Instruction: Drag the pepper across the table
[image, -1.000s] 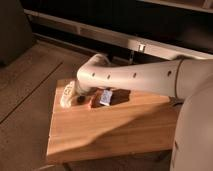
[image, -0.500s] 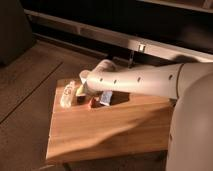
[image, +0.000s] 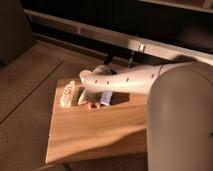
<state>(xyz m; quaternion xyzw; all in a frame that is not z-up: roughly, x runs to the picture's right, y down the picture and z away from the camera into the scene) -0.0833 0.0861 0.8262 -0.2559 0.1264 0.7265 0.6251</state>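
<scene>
Camera view: on the plank-wood table (image: 95, 135), a pale lumpy item (image: 67, 94) lies at the left, and just right of it the gripper (image: 85, 96) hangs with jaws spread, pinching nothing. The tiny, rounded red-orange pepper (image: 90, 105) sits just nearside of its tips, with a grey-blue block (image: 106, 98) just to the right.

No writing, label, brand or number can be read anywhere: not on the table (image: 100, 135), nor on the arm (image: 131, 80) whose gripper (image: 87, 99) hangs low beside the pepper (image: 92, 106).
</scene>
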